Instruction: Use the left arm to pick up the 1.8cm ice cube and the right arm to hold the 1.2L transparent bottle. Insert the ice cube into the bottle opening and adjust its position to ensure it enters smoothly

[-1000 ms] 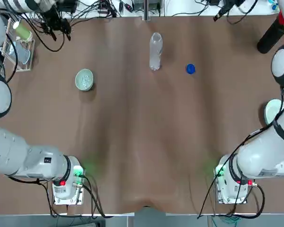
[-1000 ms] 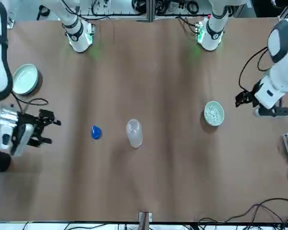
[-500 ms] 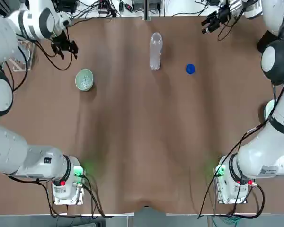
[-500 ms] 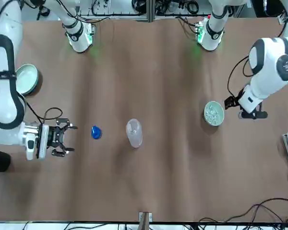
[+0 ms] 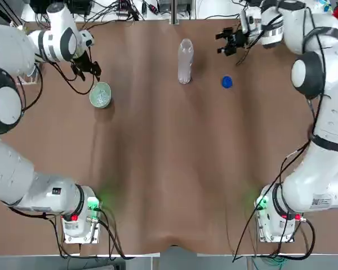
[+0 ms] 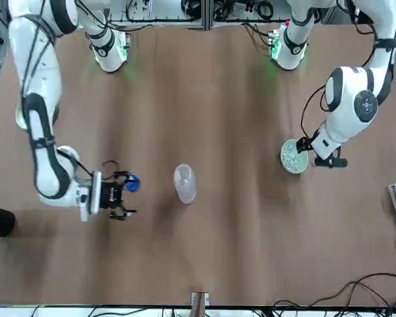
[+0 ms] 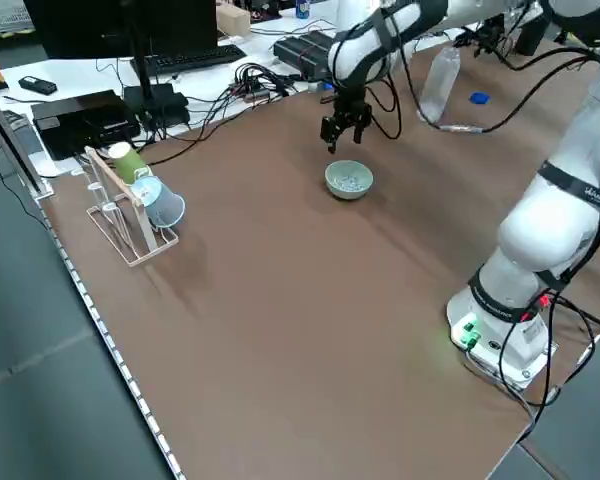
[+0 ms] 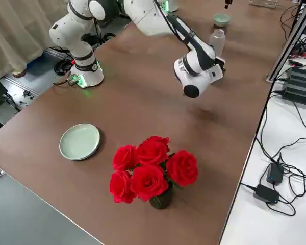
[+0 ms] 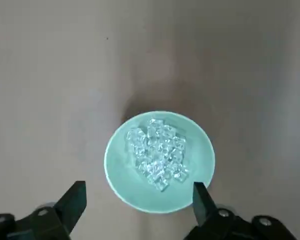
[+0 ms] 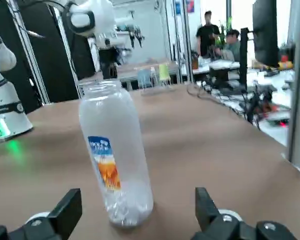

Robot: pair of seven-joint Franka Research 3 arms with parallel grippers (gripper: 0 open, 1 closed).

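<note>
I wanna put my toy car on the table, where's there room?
Probably best: the wide bare patch between the two arms' bases, nearer the robot than the bottle and blue cap. It's crowded by the bowl, where the left gripper hovers, open.

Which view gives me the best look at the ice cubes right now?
The left wrist view: it looks straight into the green bowl, so separate ice cubes show between the open fingers of the left gripper. The top, front and left side views show only a small pale heap in the bowl; the right side and right wrist views show no distinct cubes.
</note>
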